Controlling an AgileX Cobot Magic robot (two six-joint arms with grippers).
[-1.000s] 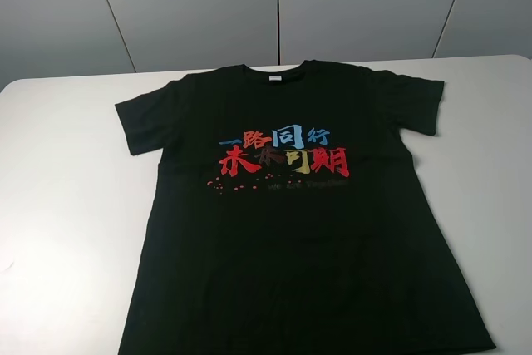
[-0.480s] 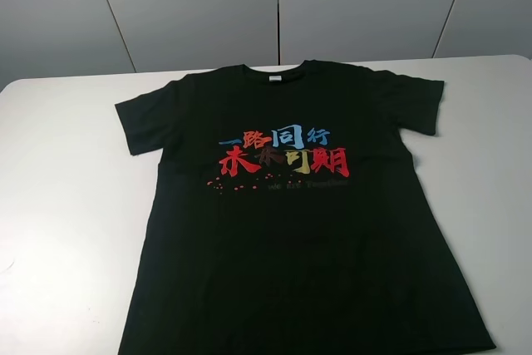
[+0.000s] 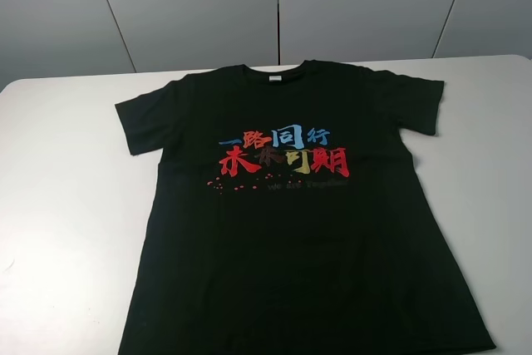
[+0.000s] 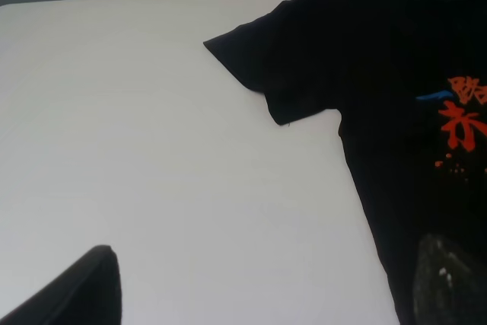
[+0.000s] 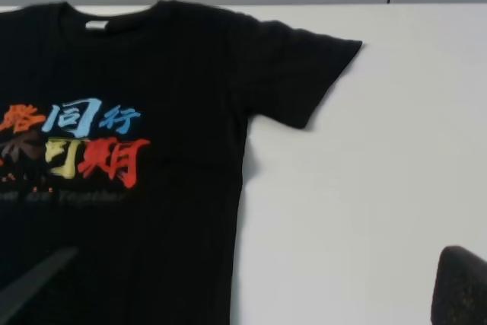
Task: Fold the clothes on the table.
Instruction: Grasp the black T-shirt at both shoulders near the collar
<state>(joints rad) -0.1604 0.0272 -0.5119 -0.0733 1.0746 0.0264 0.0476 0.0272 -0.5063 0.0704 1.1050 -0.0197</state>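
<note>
The black T-shirt (image 3: pixel 291 222) lies flat and face up on the white table (image 3: pixel 66 205), neck label (image 3: pixel 273 79) at the far side, both sleeves spread. Its red, blue and tan characters (image 3: pixel 283 152) show on the chest. Neither gripper shows in the exterior high view. In the left wrist view my left gripper (image 4: pixel 270 253) is open above the table, beside the shirt's left sleeve (image 4: pixel 259 58); only its fingertips (image 4: pixel 91 291) show. In the right wrist view my right gripper (image 5: pixel 262 256) is open above the shirt's right side, below the right sleeve (image 5: pixel 304 74).
Grey wall panels (image 3: pixel 274 6) stand behind the table's far edge. Bare table top lies to the left (image 4: pixel 114 112) and to the right (image 5: pixel 380 157) of the shirt. The shirt's hem runs out of the exterior high view at the near edge.
</note>
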